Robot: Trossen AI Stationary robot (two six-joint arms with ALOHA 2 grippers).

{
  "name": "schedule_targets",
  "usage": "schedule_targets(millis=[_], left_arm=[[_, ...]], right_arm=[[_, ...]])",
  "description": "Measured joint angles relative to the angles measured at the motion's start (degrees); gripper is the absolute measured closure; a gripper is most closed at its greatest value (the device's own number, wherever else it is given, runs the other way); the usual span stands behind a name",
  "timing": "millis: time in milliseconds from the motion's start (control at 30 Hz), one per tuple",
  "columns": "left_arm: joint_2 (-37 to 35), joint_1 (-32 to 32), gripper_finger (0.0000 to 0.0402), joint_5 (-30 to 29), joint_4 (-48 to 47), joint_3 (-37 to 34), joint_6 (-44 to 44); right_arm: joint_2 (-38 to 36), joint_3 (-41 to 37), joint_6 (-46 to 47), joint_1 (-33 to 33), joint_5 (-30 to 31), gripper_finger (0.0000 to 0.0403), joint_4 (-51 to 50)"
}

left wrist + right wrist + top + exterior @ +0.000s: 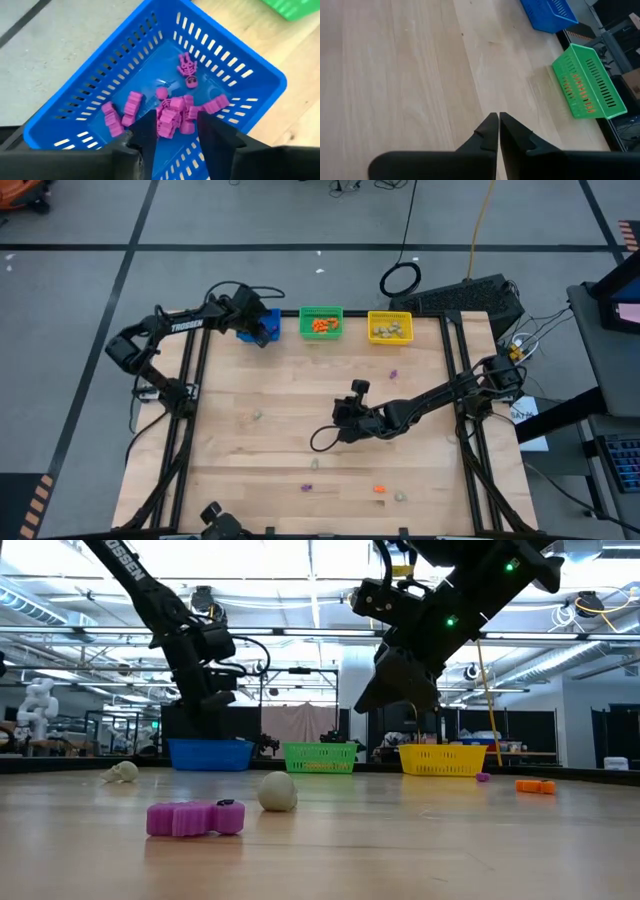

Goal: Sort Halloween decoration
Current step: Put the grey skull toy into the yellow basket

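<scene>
Several purple trinkets (172,112) lie in the blue bin (240,75) at the table's far edge. My left gripper (177,127) hangs open just above them, pointing steeply down into the bin (258,328). Orange trinkets fill the green bin (321,322), and pale ones fill the yellow bin (390,327). Near the middle of the table my right gripper (498,122) is shut with nothing between its fingers, raised above the wood (400,690). Loose trinkets rest on the table: a purple one (195,818), a pale ball (277,791) and an orange one (535,786).
More loose trinkets lie near the table's near edge: purple (308,487), orange (380,489) and pale (400,496). Another purple one (393,372) lies below the yellow bin, and a pale one (257,416) lies left of centre. Bare wood surrounds the right gripper.
</scene>
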Motion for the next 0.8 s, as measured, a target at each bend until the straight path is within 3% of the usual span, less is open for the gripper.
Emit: schedule_targets(millis=[100,267,533,633,800], left_arm=[[-1.0,-0.9,0.0268,-1.5,-0.1,0.0,0.1],[-5.2,-4.8,0.0306,-2.2,-0.5,-0.7,0.1],[-14.8,-19.0,0.0379,-3.0,-2.1,-5.1,-4.7],[-17.9,-25.7,0.0393,-5.8,-1.0,-8.1,-9.4],[-22.1,-37.4,0.04,-9.6,7.1,-15.3,-16.7]], right_arm=[[0.0,0.0,0.0,0.0,-0.1,0.0396,0.0],[0.0,0.0,0.3,-0.1,-3.6,0.0383,0.0],[0.0,0.0,1.5,-0.1,-8.8,0.0352,0.3],[0.0,0.0,1.0,-0.1,-15.2,0.0335,1.1],[0.0,0.0,-3.7,0.2,-31.6,0.0297,5.3]])
